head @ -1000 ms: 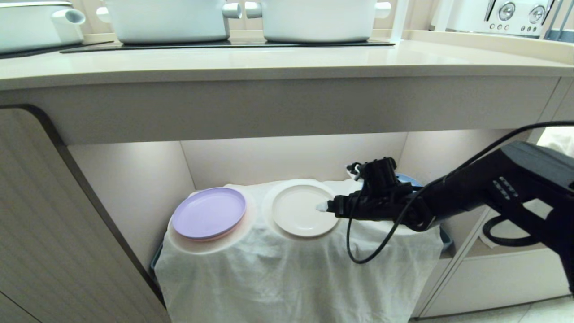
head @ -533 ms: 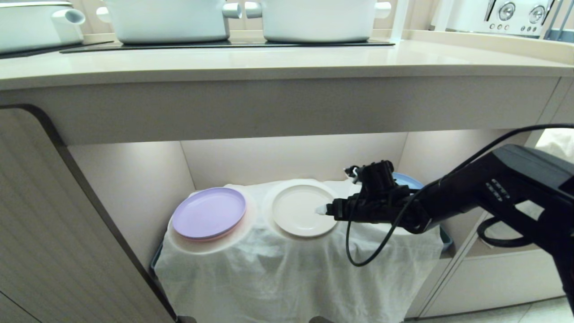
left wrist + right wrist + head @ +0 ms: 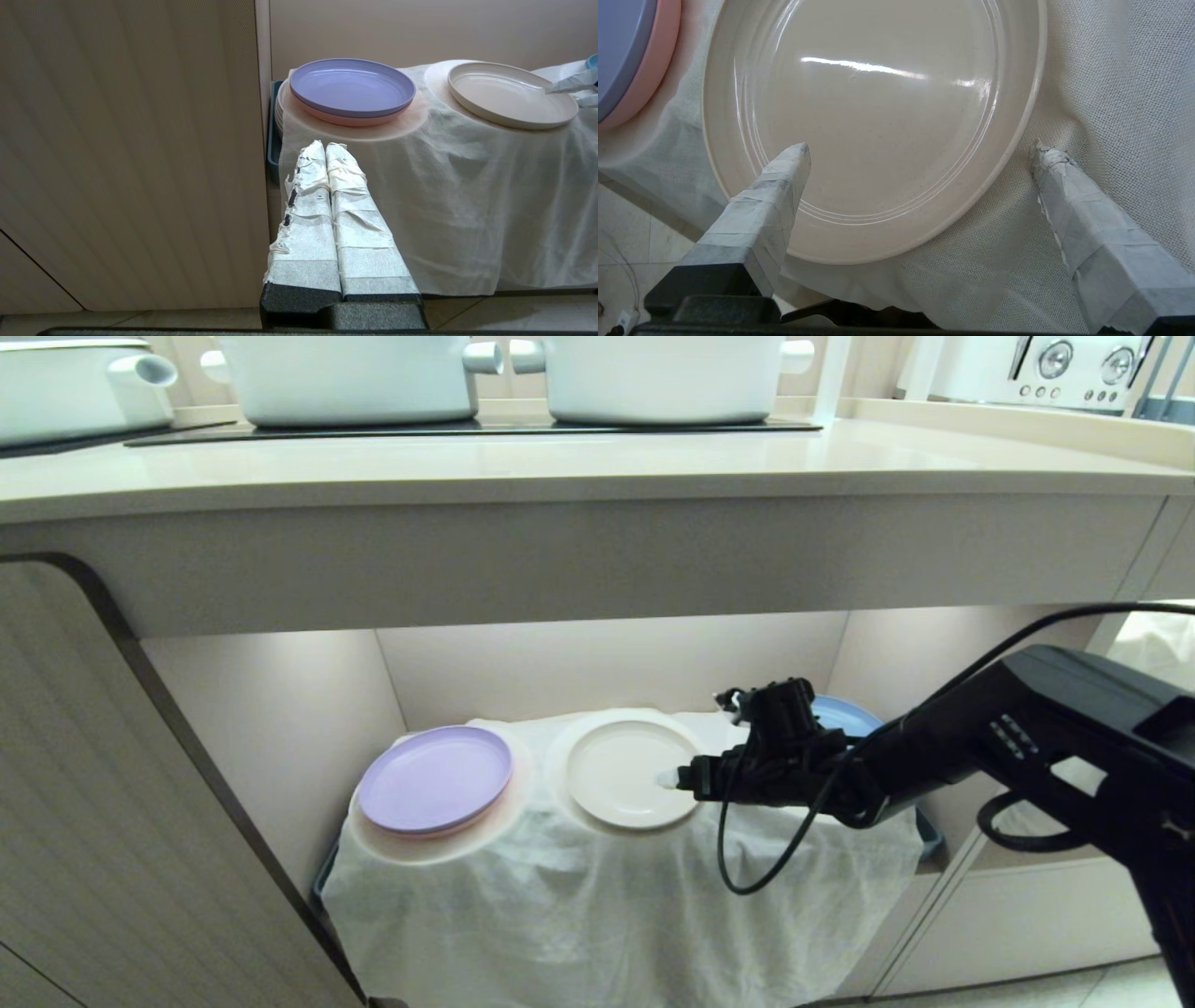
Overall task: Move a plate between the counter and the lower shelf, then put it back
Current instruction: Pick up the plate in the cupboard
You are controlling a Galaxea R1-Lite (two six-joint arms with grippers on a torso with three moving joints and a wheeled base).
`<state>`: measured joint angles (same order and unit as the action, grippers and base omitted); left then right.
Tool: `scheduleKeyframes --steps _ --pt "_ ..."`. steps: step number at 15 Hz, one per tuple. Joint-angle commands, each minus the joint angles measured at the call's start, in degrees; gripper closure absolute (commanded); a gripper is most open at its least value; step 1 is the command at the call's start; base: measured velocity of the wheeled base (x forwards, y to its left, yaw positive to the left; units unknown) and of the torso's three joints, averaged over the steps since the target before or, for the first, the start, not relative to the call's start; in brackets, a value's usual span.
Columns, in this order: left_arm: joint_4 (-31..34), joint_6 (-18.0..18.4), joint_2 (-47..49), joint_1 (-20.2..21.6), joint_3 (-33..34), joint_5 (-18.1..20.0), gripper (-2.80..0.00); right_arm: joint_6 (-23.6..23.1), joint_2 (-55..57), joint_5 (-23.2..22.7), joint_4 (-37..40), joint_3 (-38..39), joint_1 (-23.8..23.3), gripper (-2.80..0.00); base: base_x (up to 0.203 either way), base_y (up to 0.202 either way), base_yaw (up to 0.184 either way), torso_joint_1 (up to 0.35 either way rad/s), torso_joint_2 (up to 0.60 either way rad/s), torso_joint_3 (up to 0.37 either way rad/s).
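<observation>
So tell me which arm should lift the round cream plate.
Right: the right gripper is open astride the round cream plate's rim. The left gripper is shut, short of the shelf.

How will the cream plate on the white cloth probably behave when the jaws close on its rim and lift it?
The cream plate looks rigid, so it should hold its shape. Its glossy surface may slip between the taped fingers. Gripped at one edge, it may tilt. The white cloth beneath is loose and could drag along.

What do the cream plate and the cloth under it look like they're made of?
The cream plate: glossy, likely glazed ceramic or hard plastic; a bright streak of light reflects off its centre. The cloth: thin, matte white fabric, mesh-like texture showing, draping in soft folds.
</observation>
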<state>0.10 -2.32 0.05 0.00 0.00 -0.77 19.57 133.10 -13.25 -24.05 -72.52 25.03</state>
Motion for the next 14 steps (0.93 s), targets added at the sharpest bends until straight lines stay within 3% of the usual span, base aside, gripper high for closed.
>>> scheduleKeyframes --steps 1,10,14 --pt "0.0 -0.1 0.0 0.0 0.0 0.0 0.0 0.1 0.8 -0.1 -1.6 0.0 0.2 -2.8 0.0 0.0 0.0 0.0 0.0 0.0" --pt "0.0 -0.1 0.0 0.0 0.0 0.0 0.0 0.0 1.6 0.1 -4.5 -0.1 2.5 -2.8 0.0 0.0 0.0 0.0 0.0 0.0" --pt "0.0 -0.1 0.0 0.1 0.0 0.0 0.0 -2.4 1.6 1.5 -4.4 -0.1 2.5 -2.8 0.0 0.0 0.0 0.0 0.0 0.0"
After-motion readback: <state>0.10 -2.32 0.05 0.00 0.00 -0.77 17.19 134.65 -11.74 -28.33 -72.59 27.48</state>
